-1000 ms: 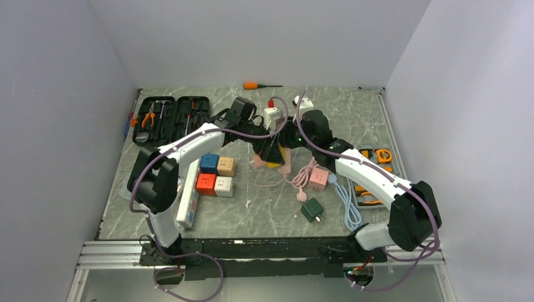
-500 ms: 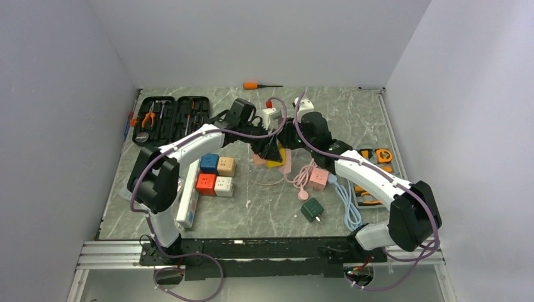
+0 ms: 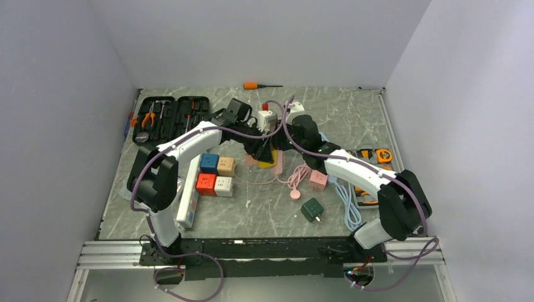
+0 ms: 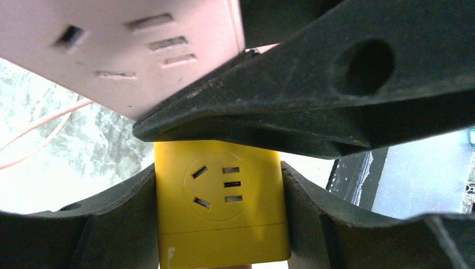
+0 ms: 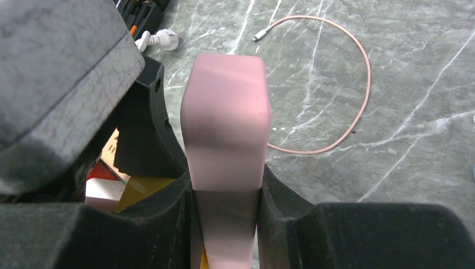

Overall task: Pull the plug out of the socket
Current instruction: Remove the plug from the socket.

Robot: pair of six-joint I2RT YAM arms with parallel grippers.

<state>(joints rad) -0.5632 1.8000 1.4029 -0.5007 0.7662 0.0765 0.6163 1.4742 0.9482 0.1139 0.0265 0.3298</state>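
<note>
My left gripper is shut on a yellow cube plug adapter, one finger on each side. My right gripper is shut on a pink power strip that stands out past its fingers. In the top view both grippers meet mid-table, the left beside the right, with the yellow adapter next to the pink strip. The strip also shows in the left wrist view, above a right finger. Where the adapter meets the strip is hidden.
A black tool case lies at the back left, a screwdriver at the back. Coloured cube sockets and a white strip lie left. A pink cube, green adapter, pale cable and tape measures lie right.
Both grippers have shifted a little left and down together, the left closing on the yellow adapter and the right keeping hold of the pink strip. The pink cord has been dragged slightly left.
</note>
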